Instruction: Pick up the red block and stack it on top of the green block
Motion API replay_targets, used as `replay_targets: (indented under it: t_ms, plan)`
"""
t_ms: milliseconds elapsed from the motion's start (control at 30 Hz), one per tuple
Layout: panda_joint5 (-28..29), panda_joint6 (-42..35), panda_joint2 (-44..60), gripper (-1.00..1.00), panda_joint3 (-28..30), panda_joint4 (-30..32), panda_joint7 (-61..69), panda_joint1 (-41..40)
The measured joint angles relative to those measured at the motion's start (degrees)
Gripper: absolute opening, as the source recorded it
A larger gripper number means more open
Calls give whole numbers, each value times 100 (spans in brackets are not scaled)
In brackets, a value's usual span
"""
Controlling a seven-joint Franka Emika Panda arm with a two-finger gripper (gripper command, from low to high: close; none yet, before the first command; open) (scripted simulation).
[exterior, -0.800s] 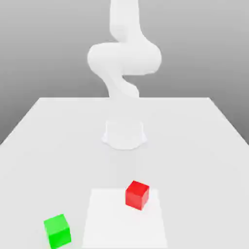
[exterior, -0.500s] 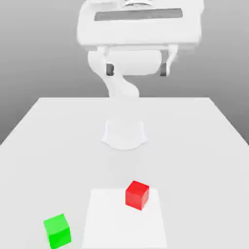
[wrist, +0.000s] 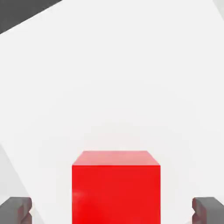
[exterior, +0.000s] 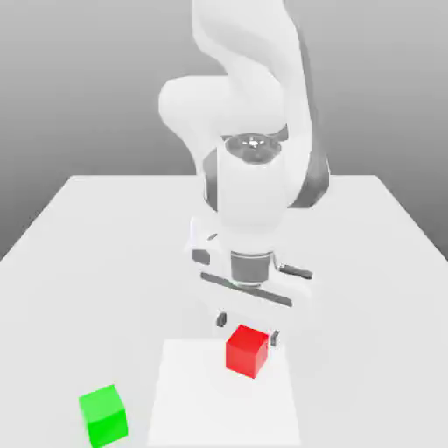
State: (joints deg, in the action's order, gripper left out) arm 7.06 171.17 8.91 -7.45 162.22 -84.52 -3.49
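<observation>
The red block (exterior: 247, 351) rests on a paler square patch of the white table, toward the near side. My gripper (exterior: 248, 329) hangs just above and behind it, open, with one dark fingertip on each side of the block's top. From the hand view the red block (wrist: 116, 188) sits centred between the two fingertips (wrist: 15, 210), with clear gaps on both sides and nothing held by the gripper (wrist: 112, 211). The green block (exterior: 103, 415) stands apart at the exterior view's lower left, on the table.
The pale square patch (exterior: 219, 411) reaches to the table's near edge. The white table (exterior: 96, 254) stretches wide on both sides. My arm (exterior: 249, 188) rises over the middle of the table, behind the red block.
The hand has come down from high above the table to just over the red block, turning as it went. Neither block has moved.
</observation>
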Motion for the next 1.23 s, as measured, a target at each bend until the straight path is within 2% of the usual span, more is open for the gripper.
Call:
replay_targets:
  t_ms: [33, 67, 300, 433, 567, 733, 933, 1000, 1100, 1133, 1233]
  plan:
    - [103, 169, 200, 0, 178, -25, -73, 152]
    - [170, 264, 312, -100, 272, -39, -120, 229]
    - [167, 261, 297, -100, 266, -37, -122, 226]
    - [-368, -302, -375, -100, -60, 56, 258, 39]
    - [-804, -932, -1058, -100, -42, 114, 609, 147]
    - [-1002, -1531, -784, -100, 281, -764, 1192, -543]
    - [-827, -2197, -199, -100, 742, -2002, 1683, -1339]
    - [-780, -2129, 100, -100, 836, -2231, 1759, -1435]
    - [-787, -1633, 688, -100, 852, -2321, 1795, -1469]
    - [-803, -1510, 824, 100, 861, -2333, 1811, -1461]
    - [-803, -1510, 824, 100, 861, -2333, 1811, -1461]
